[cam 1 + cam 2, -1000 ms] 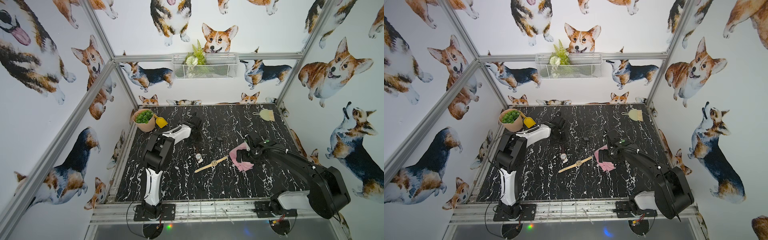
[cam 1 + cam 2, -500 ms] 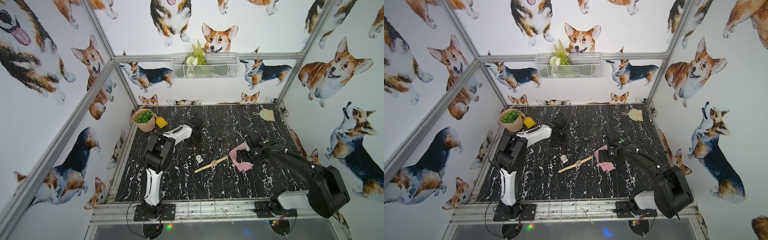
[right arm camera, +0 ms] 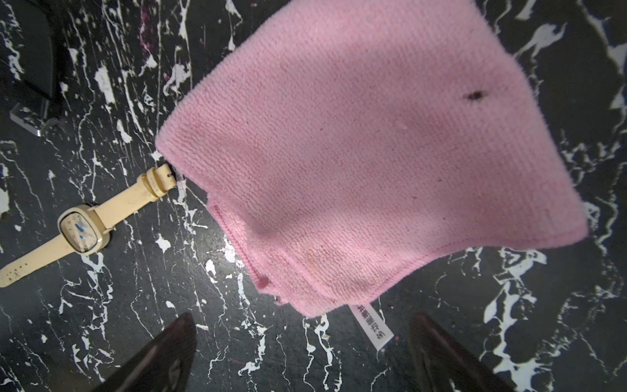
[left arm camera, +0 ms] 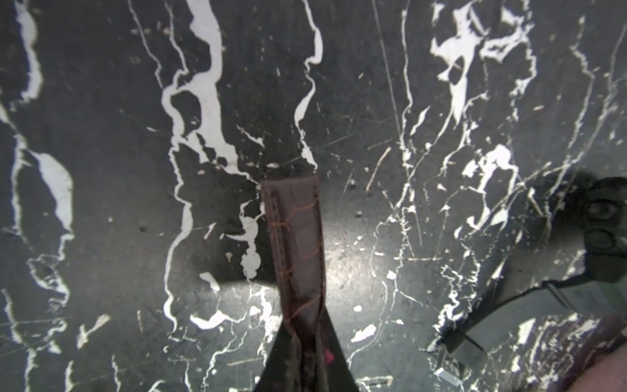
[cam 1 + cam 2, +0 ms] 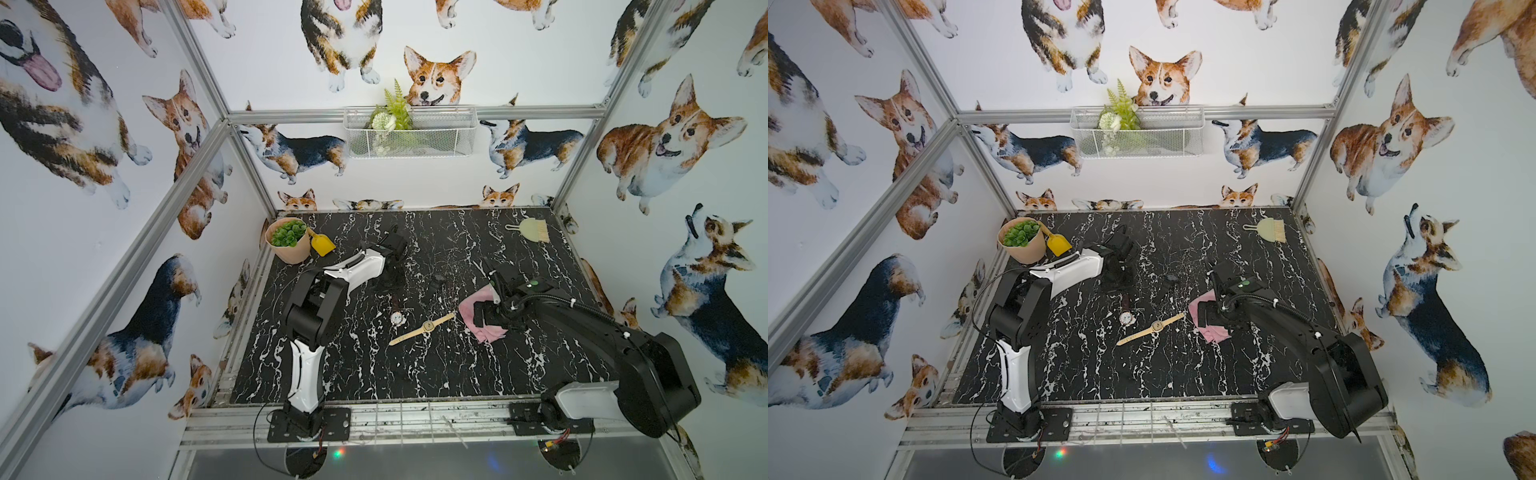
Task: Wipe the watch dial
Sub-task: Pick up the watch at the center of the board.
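**Item 1: brown-strap watch** (image 5: 395, 309). We list it near the middle of the worktop (image 5: 374, 374), slightly left of centre. Its round white dial (image 5: 397, 318) lies face up. The long axis runs back to front. The dial end points toward the front rail, and the strap (image 4: 295, 244) leads back to the left claw.

**Item 2: left claw** (image 4: 305, 356). It is pressed together, pinching the brown strap. In its wrist view a length of strap runs out past the fingertips and ends in a square tip above the worktop. The dial lies outside that view.

**Item 3: pink cloth** (image 3: 366, 163). It lies folded on the worktop, right of both watches and apart from the brown-strap watch.

**Item 4: right claw** (image 3: 302, 356). It is spread wide at the cloth's edge and grips nothing.

**Item 5: cream watch** (image 5: 424, 327). It lies flat between dial and cloth with its face up and its long axis diagonal. The buckle end is just beside a cloth corner.

**Item 6: back of the worktop.** We note a plant pot (image 5: 289, 241) and yellow scoop (image 5: 322, 244) at the left corner, and a brush (image 5: 530, 230) at the right.
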Controlling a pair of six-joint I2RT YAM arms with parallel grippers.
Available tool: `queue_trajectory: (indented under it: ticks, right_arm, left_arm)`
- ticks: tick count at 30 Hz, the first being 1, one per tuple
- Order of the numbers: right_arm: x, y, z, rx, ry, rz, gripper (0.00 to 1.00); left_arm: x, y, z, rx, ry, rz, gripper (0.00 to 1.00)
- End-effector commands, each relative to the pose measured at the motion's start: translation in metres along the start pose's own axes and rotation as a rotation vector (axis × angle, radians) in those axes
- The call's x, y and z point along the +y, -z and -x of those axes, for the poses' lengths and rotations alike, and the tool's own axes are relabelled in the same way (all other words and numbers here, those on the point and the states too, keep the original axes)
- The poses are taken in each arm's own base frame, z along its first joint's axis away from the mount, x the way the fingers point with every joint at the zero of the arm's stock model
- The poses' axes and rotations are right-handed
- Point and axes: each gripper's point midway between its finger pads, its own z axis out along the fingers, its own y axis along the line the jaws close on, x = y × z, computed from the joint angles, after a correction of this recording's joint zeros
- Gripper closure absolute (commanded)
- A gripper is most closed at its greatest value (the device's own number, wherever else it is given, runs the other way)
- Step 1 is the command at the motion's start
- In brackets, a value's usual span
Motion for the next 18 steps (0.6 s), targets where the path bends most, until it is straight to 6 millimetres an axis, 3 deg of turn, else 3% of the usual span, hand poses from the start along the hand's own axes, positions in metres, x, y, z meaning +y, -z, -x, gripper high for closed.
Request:
queue_trajectory:
  ticks: [1,18]
  right_arm:
    - [-0.0027,0.0016,-0.0022,0.004,0.0,-0.012,0.0]
    - [-0.0043,0.0073,0.0004,-0.026,-0.025,-0.012,0.0]
  left_arm:
    - [-0.0006,0.0056,-0.0007,0.0,0.015,-0.007,0.98]
    - [-0.0079,0.0076,-0.0039,0.02,0.037,-0.048,0.98]
